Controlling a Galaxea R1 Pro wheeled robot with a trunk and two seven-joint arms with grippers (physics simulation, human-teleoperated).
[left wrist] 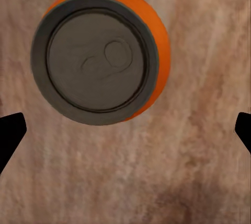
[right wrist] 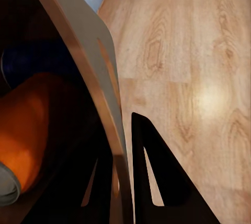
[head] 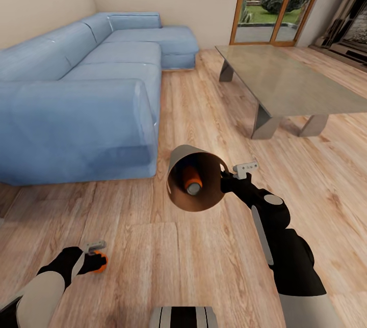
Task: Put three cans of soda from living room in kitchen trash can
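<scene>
Soda cans: orange metal can (head: 192, 179) and dark blue one (right wrist: 36, 57) already inside pale grey round bin (head: 196, 178), pinched by my right gripper (head: 228, 174). Last orange can (left wrist: 102, 51) just below my spread-open left gripper (head: 94, 255). Grab, kitchen trip left.

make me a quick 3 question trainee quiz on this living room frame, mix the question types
1. True or false: the right gripper is clamped on the trash can rim.
2. Which cans lie inside the trash can? A) one orange can and a dark blue can B) two orange C) none
3. Fill in: the left gripper hangs open over a second orange can standing on the ____.

Key: 1 true; 2 A; 3 floor.
</scene>
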